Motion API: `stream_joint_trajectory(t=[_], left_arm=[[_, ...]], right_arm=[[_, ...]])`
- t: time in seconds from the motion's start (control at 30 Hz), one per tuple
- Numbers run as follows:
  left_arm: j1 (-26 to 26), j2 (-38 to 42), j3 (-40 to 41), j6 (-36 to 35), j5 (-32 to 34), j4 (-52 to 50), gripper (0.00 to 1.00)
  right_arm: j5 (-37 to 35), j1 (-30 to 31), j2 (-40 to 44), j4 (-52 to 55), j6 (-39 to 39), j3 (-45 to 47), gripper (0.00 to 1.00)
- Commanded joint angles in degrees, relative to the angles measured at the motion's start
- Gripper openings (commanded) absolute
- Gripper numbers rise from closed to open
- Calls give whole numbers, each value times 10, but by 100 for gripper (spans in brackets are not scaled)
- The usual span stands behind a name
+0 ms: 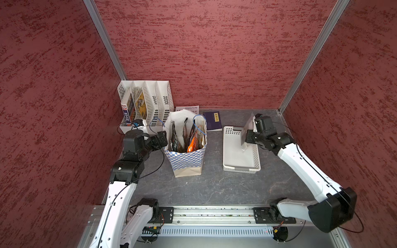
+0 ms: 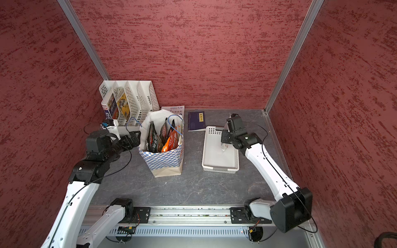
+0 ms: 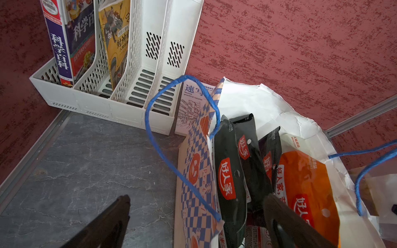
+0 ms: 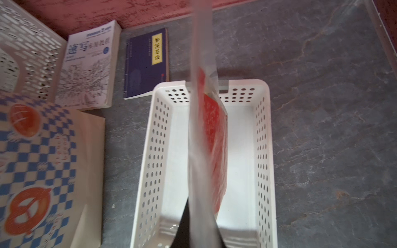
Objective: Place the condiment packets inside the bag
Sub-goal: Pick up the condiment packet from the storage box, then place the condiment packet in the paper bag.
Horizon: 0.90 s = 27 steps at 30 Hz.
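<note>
Left gripper (image 1: 160,139), jaws fully spread, straddles the left wall of the bag (image 1: 184,158); several condiment packets (image 1: 182,139) stand inside. Right of the bag, above the basket (image 1: 240,169), the right gripper (image 1: 247,137) is clamped on another packet (image 4: 204,139) by its edge. The limp pouch may swing and snag the bag's rim.

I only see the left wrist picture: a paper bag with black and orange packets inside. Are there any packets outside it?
Observer: Yes, one. The right gripper is shut on a packet, held on edge over a white basket.
Operator: Where is that basket?
Observer: Beside the bag, on the robot's right, not touching it.
Operator: What does the packet look like?
Observer: Silvery on one face, red on the other.
</note>
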<state>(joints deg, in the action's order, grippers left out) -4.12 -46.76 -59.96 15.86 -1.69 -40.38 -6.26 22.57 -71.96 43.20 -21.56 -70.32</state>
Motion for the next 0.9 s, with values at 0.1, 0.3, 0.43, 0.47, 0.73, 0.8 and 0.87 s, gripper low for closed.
stream_joint_trajectory(t=[0.1,0.3,0.43,0.47,0.73,0.8,0.87], left_arm=[[1,-33,-67,-50,-73,-61,100],[-9,-68,-108,-84,-77,-112,100],[-19,-91,-124,-94,-47,-137,100],[-22,-95,-123,-94,-34,-138,100],[-31,-120,-89,-75,-42,-110,100],[-33,-123,-82,-69,-53,-94,100],[-33,-124,-73,-64,-62,-73,100]], right_arm=[[-32,76,57,8,9,-102,0],[-19,158,24,0,45,-240,0],[-16,217,-33,-17,84,-354,0],[-12,235,-54,-27,98,-394,0],[13,333,-201,-83,151,-570,0],[18,345,-233,-91,154,-600,0],[30,350,-264,-96,155,-632,0]])
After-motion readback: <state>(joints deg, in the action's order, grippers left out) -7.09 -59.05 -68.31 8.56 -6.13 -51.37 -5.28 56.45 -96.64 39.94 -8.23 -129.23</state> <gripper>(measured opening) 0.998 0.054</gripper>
